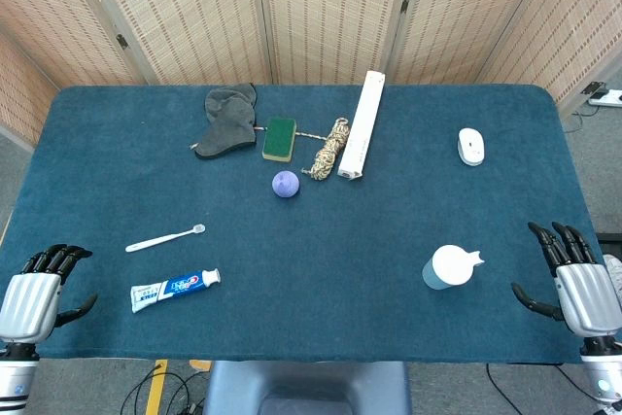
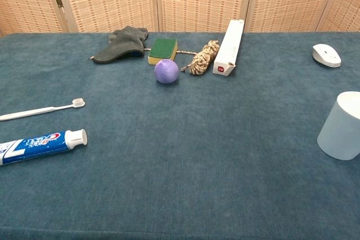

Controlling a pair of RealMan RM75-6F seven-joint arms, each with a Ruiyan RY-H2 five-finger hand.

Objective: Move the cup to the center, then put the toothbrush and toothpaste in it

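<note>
Right robot hand [image 1: 580,279] is resting at the table [image 1: 321,328] edge, fingers spread, holding nothing; the cup [image 1: 448,266] is standing just inboard of it, off-center, likely its first grab. Left robot hand [image 1: 39,289] is idling empty, fingers loosely apart; toothpaste [image 1: 175,290] and toothbrush [image 1: 163,238] are lying flat just inboard of it.

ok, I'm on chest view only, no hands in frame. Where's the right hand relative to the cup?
Observer: The right hand is at the near right edge of the table, to the right of the cup, apart from it and holding nothing.
Operator: Cup handle?
Observer: The handle sticks out on the cup's right, toward that hand.
Operator: Left hand?
Observer: The left hand is at the near left corner, empty, left of the toothpaste and not touching it.
</note>
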